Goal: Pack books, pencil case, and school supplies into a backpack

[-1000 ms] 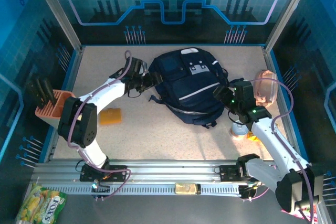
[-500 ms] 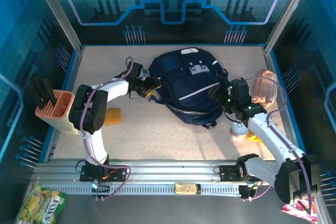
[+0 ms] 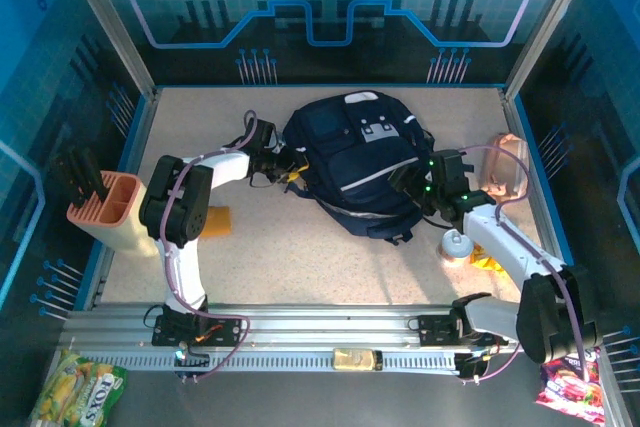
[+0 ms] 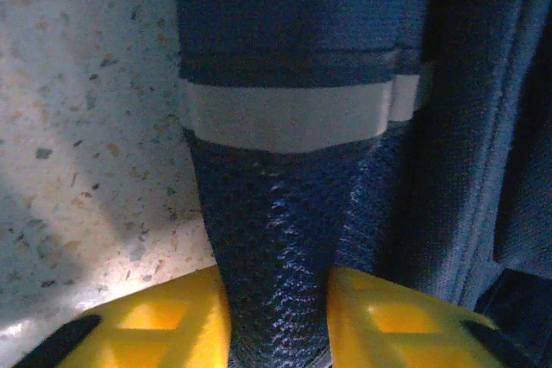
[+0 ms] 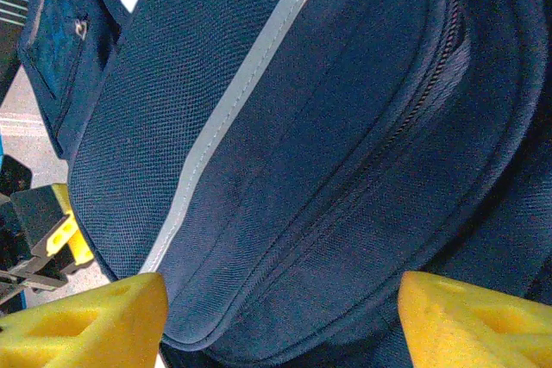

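The backpack (image 3: 360, 162) lies flat in the middle of the desk (image 3: 300, 257), with its front side up. In the right wrist view its zip looks closed, so I cannot tell what is inside. The left fingers (image 4: 185, 325) press from both sides on a dark mesh strap (image 4: 276, 239) at the left edge of the bag. The right fingers (image 5: 103, 321) stand wide apart close to the bag's right side and hold nothing.

At the left edge of the desk a pink rack (image 3: 105, 209) holds black pieces (image 3: 78, 172). The orange pad (image 3: 218, 219) lies near it, half covered by the left arm. The pencil case (image 3: 505, 169) is by the right wall, and a cable crosses over it. A small pale thing (image 3: 455, 245) beside the right arm is too small to name.
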